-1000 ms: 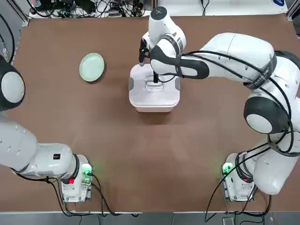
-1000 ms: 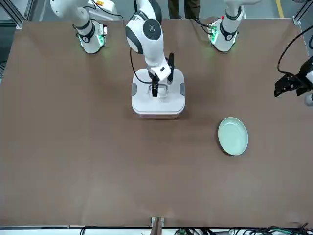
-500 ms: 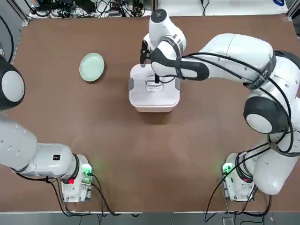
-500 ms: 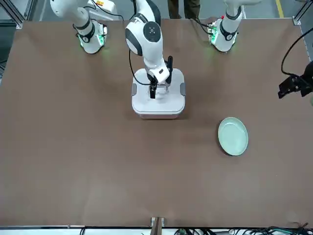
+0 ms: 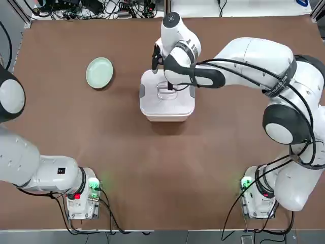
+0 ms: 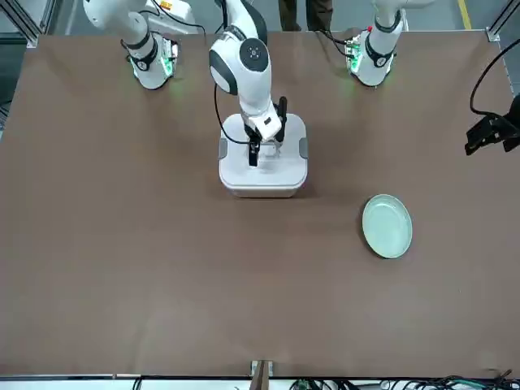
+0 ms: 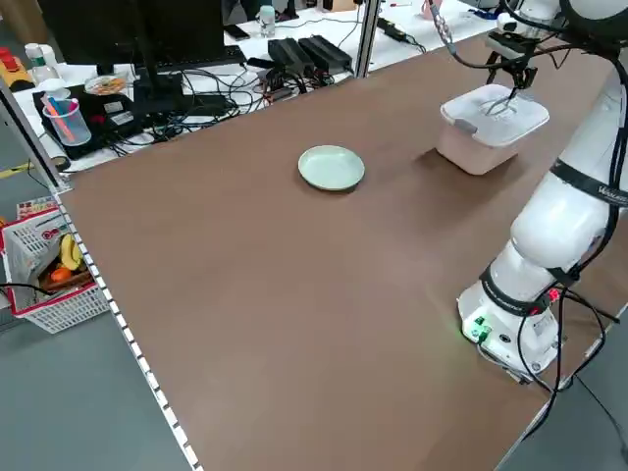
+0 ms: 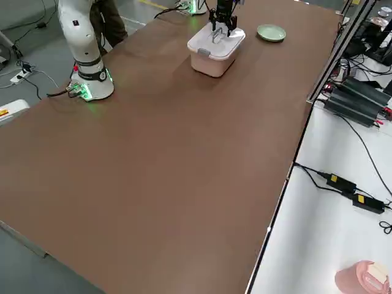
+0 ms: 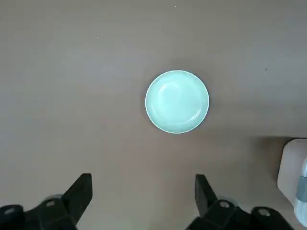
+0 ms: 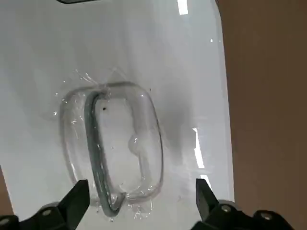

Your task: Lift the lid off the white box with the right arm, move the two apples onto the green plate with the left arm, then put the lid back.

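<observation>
While the lid is sitting closed on the white box near the far middle of the table, you are seeing the right gripper hanging directly over the loop handle, its jaws spread wide with one finger on either side of the loop and nothing gripped between them. The right arm is reaching across from the right side of the table to get there. Left of the box, well apart from it, the green plate is lying bare on the brown surface. The left gripper is hovering high above that plate, jaws also wide and holding nothing. No apples are showing in any view. Nothing is standing between the box and the plate. Cables and power bricks are crowding the bench beyond the table's far edge.
</observation>
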`<action>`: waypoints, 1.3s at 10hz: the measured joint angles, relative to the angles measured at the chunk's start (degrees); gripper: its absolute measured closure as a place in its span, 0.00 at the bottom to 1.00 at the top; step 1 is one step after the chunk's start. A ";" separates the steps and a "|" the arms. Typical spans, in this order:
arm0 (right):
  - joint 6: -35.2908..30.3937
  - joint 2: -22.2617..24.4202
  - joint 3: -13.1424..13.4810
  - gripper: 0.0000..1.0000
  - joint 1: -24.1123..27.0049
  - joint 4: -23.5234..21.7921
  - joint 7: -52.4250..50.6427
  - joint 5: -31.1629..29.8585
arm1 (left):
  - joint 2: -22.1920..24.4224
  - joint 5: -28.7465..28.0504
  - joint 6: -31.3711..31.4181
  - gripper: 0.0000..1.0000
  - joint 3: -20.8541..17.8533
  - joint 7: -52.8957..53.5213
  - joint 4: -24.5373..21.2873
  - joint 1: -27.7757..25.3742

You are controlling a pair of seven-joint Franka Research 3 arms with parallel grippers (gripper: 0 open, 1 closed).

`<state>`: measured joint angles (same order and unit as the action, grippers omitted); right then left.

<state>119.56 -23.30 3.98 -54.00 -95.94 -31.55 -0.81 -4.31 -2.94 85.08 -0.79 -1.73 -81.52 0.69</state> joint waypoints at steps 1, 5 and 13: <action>0.18 -0.06 0.08 0.03 0.00 -0.01 0.07 -0.19 | -0.01 0.00 -0.02 0.05 0.00 0.00 -0.01 0.00; 0.34 -0.45 0.37 0.08 0.04 -0.08 0.18 -0.76 | 0.00 0.22 -0.02 0.04 -0.09 0.20 0.06 -0.01; -0.20 -0.91 0.21 0.86 0.14 -0.02 5.34 -0.98 | 0.01 0.24 0.04 0.04 -0.25 0.22 0.13 -0.15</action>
<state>119.36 -24.21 4.19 -53.86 -95.96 -26.21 -1.79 -4.30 -2.70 85.12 -1.05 -1.51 -81.38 0.54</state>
